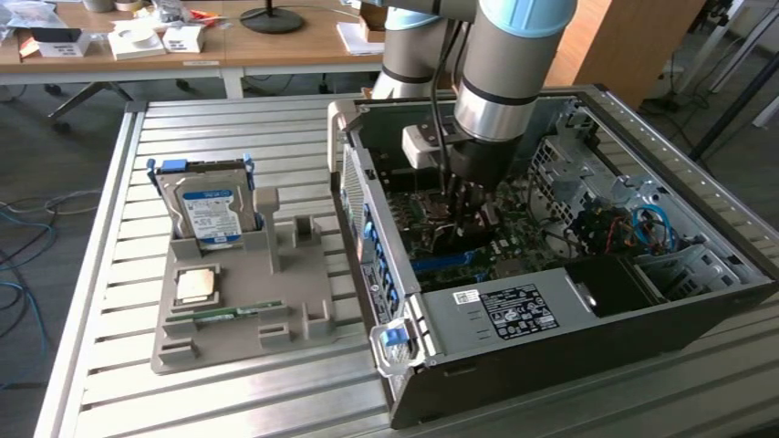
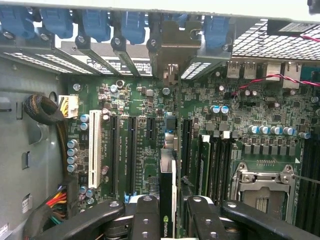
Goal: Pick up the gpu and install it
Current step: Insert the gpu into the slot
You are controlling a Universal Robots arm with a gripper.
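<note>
- Nearest, on the slatted bench (image 1: 109,274), the open computer case (image 1: 585,365) lay on its side. Its power supply (image 1: 512,310) was at the near end.
- On the exterior view's left, just beside the case, sat a grey holder (image 1: 316,310). It carried a memory stick (image 1: 225,315), a processor chip (image 1: 195,285) and, farther back, an upright hard drive (image 1: 210,212). The upright slot next to the drive held nothing, which fits the pickup being done.
- Farther in, the arm (image 1: 512,64) reached down into the middle of the case.
- In the wrist view the fingers (image 2: 146,212) were closed partway, one on each face of the graphics card (image 2: 167,200), gripping it edge-on.
- The graphics card stood upright over the mainboard (image 2: 145,100). It ran in line with the blue slot (image 2: 170,125), just beside the long black slots (image 2: 131,150). A metal bracket (image 2: 170,55) showed at the case's back wall, in line with the card.
- My reading was that the job was well along: the card was lifted, carried in and lined up.
- I could not tell whether its lower edge was pressed fully into the slot. With the card gripped, the install did not look finished.
- Farthest off, beyond the bench, stood a wooden desk (image 1: 280,50) with small boxes on it.
</note>
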